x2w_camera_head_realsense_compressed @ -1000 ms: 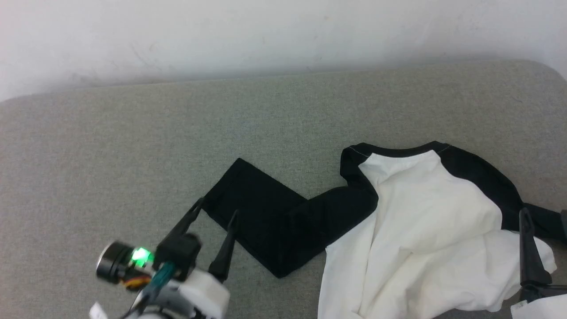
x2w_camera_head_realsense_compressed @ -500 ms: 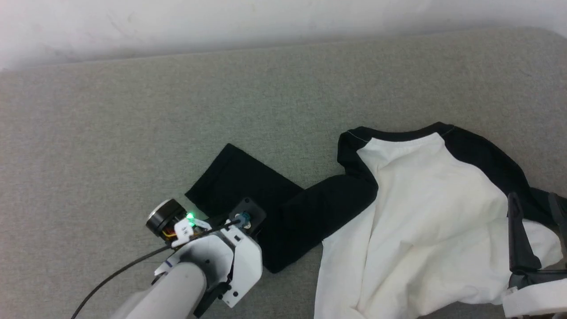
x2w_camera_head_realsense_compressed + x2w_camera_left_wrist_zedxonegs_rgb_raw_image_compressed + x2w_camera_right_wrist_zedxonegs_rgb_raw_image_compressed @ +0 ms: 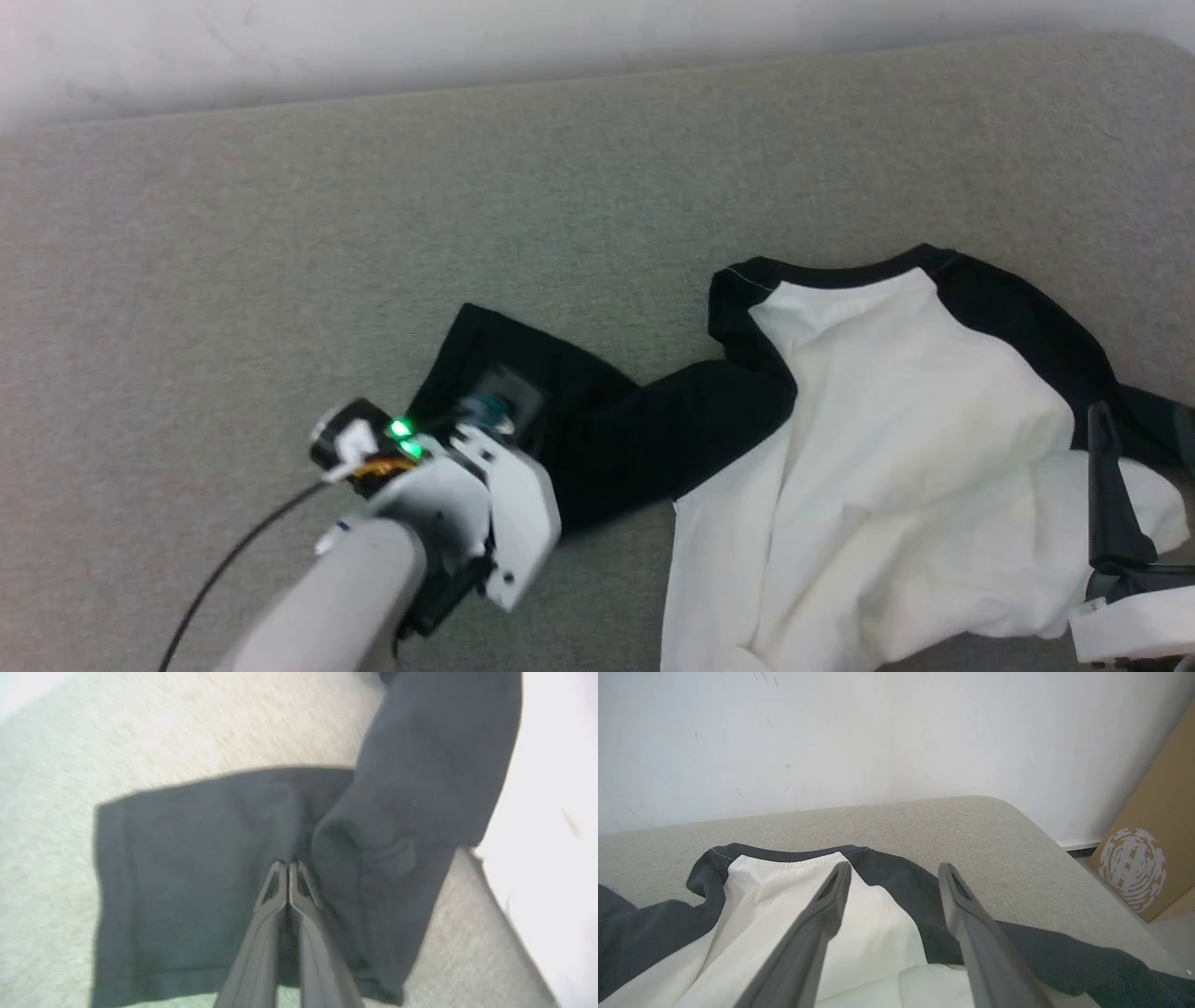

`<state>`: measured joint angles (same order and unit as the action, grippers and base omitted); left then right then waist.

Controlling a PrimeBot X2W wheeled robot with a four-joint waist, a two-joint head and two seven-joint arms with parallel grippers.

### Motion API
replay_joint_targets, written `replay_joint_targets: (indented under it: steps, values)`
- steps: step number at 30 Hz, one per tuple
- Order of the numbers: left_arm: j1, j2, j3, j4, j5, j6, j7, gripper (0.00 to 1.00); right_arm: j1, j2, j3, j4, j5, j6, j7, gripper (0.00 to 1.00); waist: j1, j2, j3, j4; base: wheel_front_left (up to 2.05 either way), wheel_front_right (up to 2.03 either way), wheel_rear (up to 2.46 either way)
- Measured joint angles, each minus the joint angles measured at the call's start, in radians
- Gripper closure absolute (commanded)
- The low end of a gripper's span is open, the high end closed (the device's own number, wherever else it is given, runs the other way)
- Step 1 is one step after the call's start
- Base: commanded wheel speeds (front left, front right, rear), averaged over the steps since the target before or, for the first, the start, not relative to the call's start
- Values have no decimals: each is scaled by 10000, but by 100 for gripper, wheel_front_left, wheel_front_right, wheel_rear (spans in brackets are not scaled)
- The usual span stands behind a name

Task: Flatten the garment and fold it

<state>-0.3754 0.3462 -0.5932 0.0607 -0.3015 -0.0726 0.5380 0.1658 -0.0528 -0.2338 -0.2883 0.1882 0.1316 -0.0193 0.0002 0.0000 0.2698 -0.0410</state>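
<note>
The garment (image 3: 887,439) lies crumpled on the grey padded surface, white body at the right. Its black collar (image 3: 822,277) faces the wall. One black sleeve (image 3: 672,429) runs left from the shoulder and bends near the cuff. My left gripper (image 3: 287,864) is shut on that sleeve (image 3: 187,858), pinching the cloth a little in from the cuff. In the head view my left arm (image 3: 448,504) covers the pinch. My right gripper (image 3: 894,872) hangs open above the garment's (image 3: 784,891) right shoulder, nothing between its fingers (image 3: 1106,495).
The grey padded surface (image 3: 280,233) stretches wide to the left and back, ending at a white wall (image 3: 560,37). Its rounded right corner (image 3: 1017,812) drops to the floor, where a brown cardboard box (image 3: 1148,858) stands.
My left gripper came down over the sleeve's end and closed on it. The cuff end still lies flat and wide. The head camera shifted a little.
</note>
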Motion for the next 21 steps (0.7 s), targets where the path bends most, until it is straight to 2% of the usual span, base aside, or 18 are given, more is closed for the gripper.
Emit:
replay_joint_targets:
  steps: [6, 11, 16, 19, 21]
  values:
    - [402, 25, 2370, -1756, -771, 1582, -1837, 100, 19, 0, 21, -50, -10, 0, 107, 0, -1, 0, -290, 514, 0, 0, 0]
    - [2099, 1049, 4587, -2932, -1246, 2675, -2272, 100, 24, 2, -23, -138, -27, 0, 217, 0, -2, 0, -457, 962, 0, 0, 0]
    - [4355, 1498, 6523, -2959, -1413, 3672, -2842, 100, 24, 0, -82, -234, -107, 0, 359, 0, -3, 0, -452, 1267, 0, 0, 0]
    - [5358, 1434, 7051, -2583, -1306, 4109, -3239, 100, 24, 2, -125, -272, -153, 0, 454, 0, -2, 0, -366, 1339, 0, 0, 0]
    - [5674, 1229, 7078, -2382, -1315, 4138, -3471, 100, 24, 2, -121, -297, -215, 0, 499, 0, -3, 0, -316, 1370, 0, 0, 0]
